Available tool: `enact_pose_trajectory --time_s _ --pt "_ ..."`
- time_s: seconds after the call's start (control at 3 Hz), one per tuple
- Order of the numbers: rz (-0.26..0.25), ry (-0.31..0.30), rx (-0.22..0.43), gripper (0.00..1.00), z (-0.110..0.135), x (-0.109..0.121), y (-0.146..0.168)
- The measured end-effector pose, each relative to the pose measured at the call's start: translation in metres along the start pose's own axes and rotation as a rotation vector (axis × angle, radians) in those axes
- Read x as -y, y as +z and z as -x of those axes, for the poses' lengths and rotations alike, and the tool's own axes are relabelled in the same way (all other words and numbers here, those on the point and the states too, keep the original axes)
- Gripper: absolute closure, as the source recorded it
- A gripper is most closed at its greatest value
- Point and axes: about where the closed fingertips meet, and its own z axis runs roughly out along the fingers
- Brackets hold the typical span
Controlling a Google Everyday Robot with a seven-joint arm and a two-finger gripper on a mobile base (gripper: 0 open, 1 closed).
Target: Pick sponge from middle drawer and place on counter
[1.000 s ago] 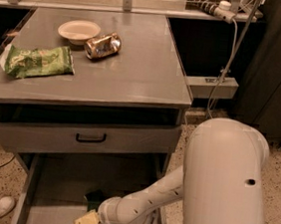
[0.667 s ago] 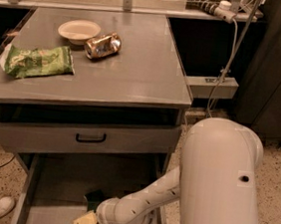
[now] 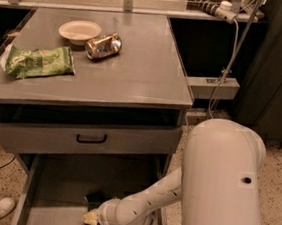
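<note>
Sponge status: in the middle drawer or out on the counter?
In: the sponge sits inside the middle drawer, at the gripper, well below the counter.

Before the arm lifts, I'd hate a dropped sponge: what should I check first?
1. The middle drawer is open: ok.
2. The gripper is inside that drawer, close to the sponge: ok.
3. Hold on the sponge: cannot tell.
4. Bare counter right of the can: ok.
5. Room under the drawer front above: ok.
</note>
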Motion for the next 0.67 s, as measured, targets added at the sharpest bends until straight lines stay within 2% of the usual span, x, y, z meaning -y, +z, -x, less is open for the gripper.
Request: enact_pose_trajectory --time_s 0.67 --pt "0.0 0.0 0.0 0.89 0.0001 -0.0001 -0.0002"
